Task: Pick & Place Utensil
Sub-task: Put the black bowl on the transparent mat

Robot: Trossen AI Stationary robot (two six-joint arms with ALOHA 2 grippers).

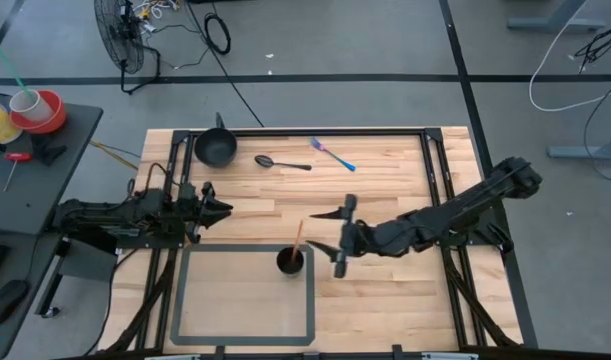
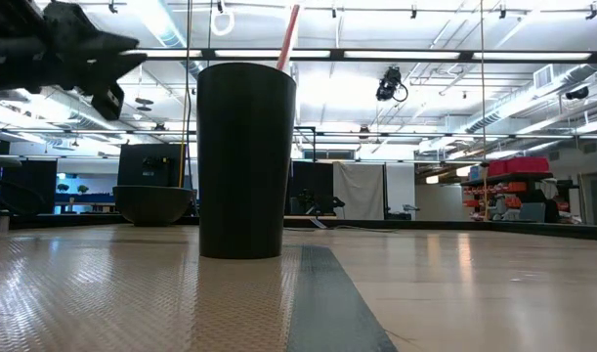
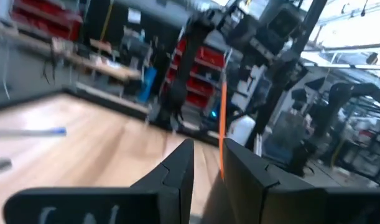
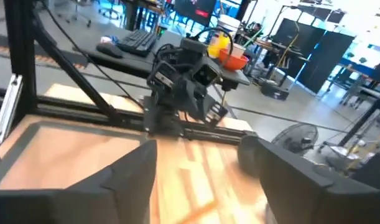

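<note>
Right gripper (image 1: 329, 231) hangs over the table's middle with its two fingers spread wide and nothing between them, just right of the black cup (image 1: 291, 262); in its own wrist view the fingers (image 4: 124, 177) stand well apart over bare wood. That cup stands upright at the top right corner of the dark-framed mat (image 1: 177, 300), and an orange-red utensil handle (image 1: 298, 238) leans out of it; from table height the cup (image 2: 246, 161) fills the foreground with the handle (image 2: 288, 34) sticking up past its rim. Farther back on the table lie a dark spoon (image 1: 281, 161) and a blue-and-purple fork (image 1: 332, 154), near each other, with a black bowl (image 1: 215, 148) to their left. Left gripper (image 1: 221, 207) is moving at the table's left side, pointing toward the middle, its fingers (image 3: 177, 180) only a narrow gap apart and holding nothing
</note>
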